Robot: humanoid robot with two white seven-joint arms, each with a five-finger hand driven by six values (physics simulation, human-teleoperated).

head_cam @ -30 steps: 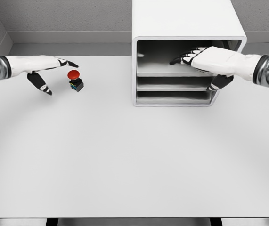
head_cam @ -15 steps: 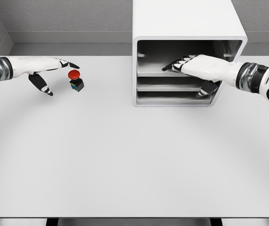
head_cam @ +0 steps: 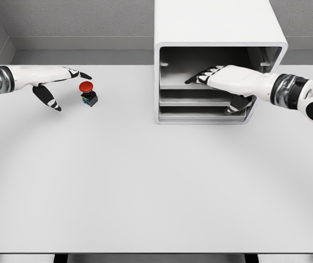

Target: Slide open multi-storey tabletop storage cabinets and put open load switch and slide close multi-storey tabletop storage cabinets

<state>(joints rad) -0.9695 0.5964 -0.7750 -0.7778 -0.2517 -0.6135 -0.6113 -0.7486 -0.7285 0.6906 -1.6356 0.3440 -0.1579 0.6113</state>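
White table (head_cam: 145, 181), right robot hand (head_cam: 222, 76) spread inside cabinet (head_cam: 216, 27), left robot hand (head_cam: 49, 82) open beside switch (head_cam: 87, 94).

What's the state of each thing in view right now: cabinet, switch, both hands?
Cabinet: upright at the table's back edge, front open, shelves showing.
Switch: standing on the table, red button on top, not held.
Left hand: open, beside the switch, not touching it.
Right hand: fingers extended, reaching into the upper shelf, holding nothing.

The cabinet (head_cam: 216, 24) top runs off the upper edge. Beneath the right hand (head_cam: 230, 79), its thumb is partly hidden.
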